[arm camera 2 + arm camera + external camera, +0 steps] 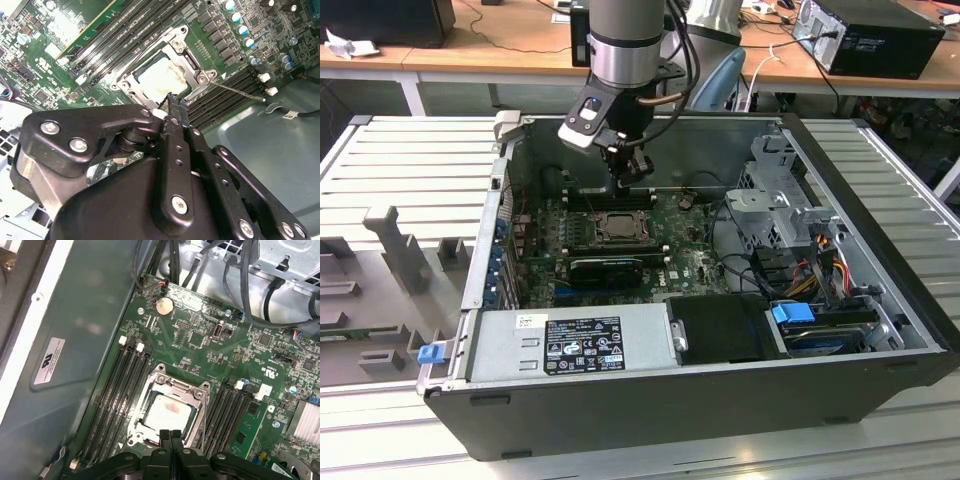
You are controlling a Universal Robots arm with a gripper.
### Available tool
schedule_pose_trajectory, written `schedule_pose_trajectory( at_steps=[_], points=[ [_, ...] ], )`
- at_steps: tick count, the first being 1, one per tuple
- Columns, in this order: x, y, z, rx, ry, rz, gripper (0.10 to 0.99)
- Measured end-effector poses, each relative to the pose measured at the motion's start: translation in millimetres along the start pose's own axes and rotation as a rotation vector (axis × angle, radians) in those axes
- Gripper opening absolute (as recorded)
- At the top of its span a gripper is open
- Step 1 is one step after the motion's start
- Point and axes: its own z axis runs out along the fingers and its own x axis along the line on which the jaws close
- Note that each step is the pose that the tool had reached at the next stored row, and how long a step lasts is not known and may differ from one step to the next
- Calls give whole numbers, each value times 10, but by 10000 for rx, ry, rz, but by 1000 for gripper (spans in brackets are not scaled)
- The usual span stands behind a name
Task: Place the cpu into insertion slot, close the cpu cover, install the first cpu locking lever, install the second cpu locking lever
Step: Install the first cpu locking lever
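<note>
I see the open computer case (720,400) sitting on the slatted counter (410,170), with its green board (200,340) facing up. On that board the insertion slot (159,371) holds the cpu (167,412), and the cpu cover (197,410) lies flat around it. My pincer (170,435) hangs just over the slot's edge, its tips pressed together and gripping nothing.

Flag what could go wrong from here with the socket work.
The shut gripper sits at the edge of the cpu cover; a slip could scrape the cpu or the memory slots. A locking lever appears to stick out unlatched, so the cover may not be clamped.
</note>
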Motion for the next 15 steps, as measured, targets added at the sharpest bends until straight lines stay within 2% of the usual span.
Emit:
schedule_pose_trajectory(
  at_steps=[15],
  points=[
    [0, 0, 0, 13, 19, -1090, 106]
  ],
)
